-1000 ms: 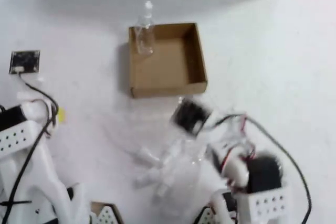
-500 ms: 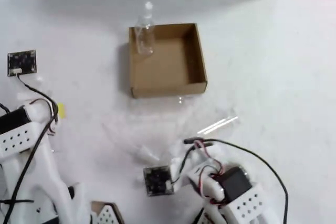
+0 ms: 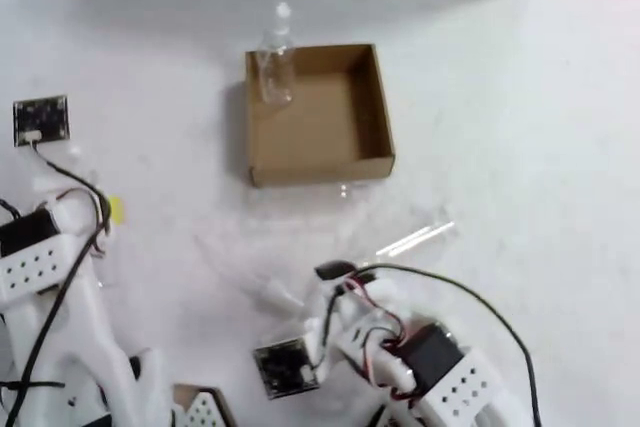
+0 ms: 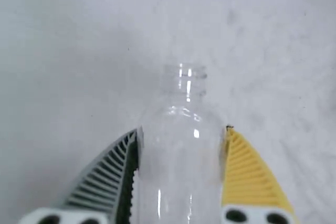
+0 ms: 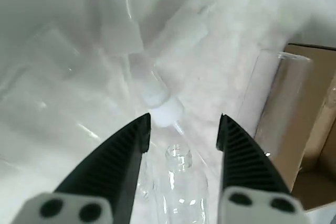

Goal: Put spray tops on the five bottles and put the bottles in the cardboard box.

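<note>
Our left gripper (image 4: 181, 130) clamps a clear bottle (image 4: 181, 177); our right gripper (image 5: 184, 121) stands open, white spray top (image 5: 161, 109) just beyond its fingertips, cardboard box (image 3: 320, 169) toward three o'clock.

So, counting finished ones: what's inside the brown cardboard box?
One clear spray-topped bottle stands in the cardboard box's far corner, covering the floor there; bare cardboard elsewhere.
</note>
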`<state>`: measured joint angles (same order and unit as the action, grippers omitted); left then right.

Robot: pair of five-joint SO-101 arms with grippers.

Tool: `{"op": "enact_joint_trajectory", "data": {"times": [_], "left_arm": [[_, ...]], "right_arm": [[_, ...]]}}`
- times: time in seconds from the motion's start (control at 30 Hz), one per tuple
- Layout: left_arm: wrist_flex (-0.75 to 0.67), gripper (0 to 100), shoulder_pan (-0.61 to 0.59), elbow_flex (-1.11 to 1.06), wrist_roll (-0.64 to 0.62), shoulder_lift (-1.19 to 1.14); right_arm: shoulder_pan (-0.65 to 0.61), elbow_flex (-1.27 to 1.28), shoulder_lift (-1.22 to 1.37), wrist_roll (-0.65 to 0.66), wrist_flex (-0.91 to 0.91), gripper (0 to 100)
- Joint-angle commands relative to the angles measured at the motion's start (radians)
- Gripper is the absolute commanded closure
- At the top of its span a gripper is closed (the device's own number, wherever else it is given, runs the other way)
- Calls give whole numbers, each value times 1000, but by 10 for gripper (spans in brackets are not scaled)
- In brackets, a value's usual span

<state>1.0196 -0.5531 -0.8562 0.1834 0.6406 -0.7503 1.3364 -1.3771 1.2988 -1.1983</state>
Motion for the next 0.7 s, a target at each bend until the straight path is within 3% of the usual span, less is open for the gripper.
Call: {"op": "enact_joint_trajectory", "data": {"times": [0.0,0.2,0.67], "left_arm": [[-28,979,-5,9,-12,44],[-26,979,-5,9,-12,44],[-26,979,-5,9,-12,44]], "right_arm": [[-13,23,-10,11,74,826],[-13,32,4,8,97,826],[8,-68,383,12,243,826]]}}
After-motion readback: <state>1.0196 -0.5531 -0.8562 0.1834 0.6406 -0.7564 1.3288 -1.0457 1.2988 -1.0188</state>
